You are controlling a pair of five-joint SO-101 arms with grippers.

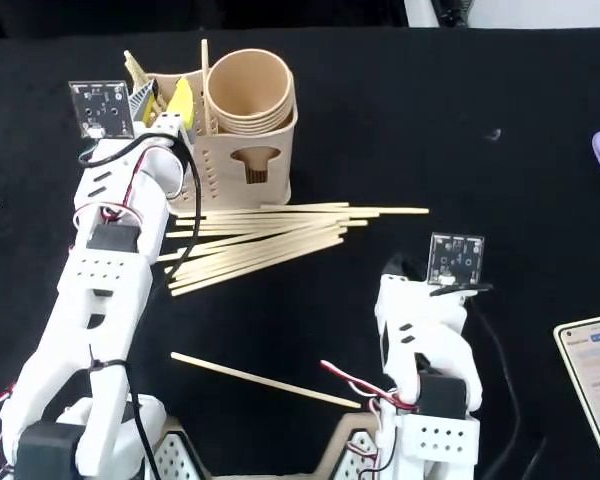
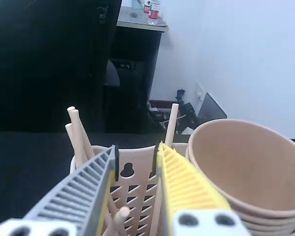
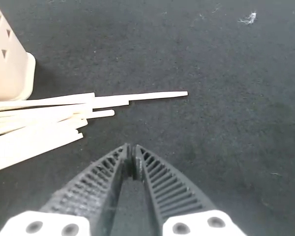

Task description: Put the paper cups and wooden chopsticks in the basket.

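**Basket (image 1: 250, 168) part-filled; loose chopsticks (image 1: 270, 238) lie out on the counter (image 1: 500, 150)**

- Counter: dark and flat. It carries everything.
- Basket: upright at the far side, in front of the left arm. It is split into compartments, which keeps cups and sticks apart.
- Paper cups (image 1: 250, 90): nested in one stack, mouths up, seated in the wider compartment. The cup half of the job looks done.
- Left claw (image 2: 136, 150): hovers right over the narrow compartment beside the cups. Its grey and yellow fingers are parted, with nothing pinched between them that I can make out. High and centred over the opening, it is placed as a drop would need.
- Right claw (image 3: 132, 148): low over the bare counter, just short of the loose sticks' tips. It is clenched on nothing and must spread before any pick-up.
- Loose chopsticks: a flat, roughly parallel fan just beside the basket's foot, between the two arms. Either arm looks able to reach them.
- Upright chopsticks (image 2: 76, 130): a few stand in the narrow compartment, leaning on its walls.
- Stray chopstick (image 1: 265, 380): lies alone on a slant, well apart from the fan and nearer the arm bases.
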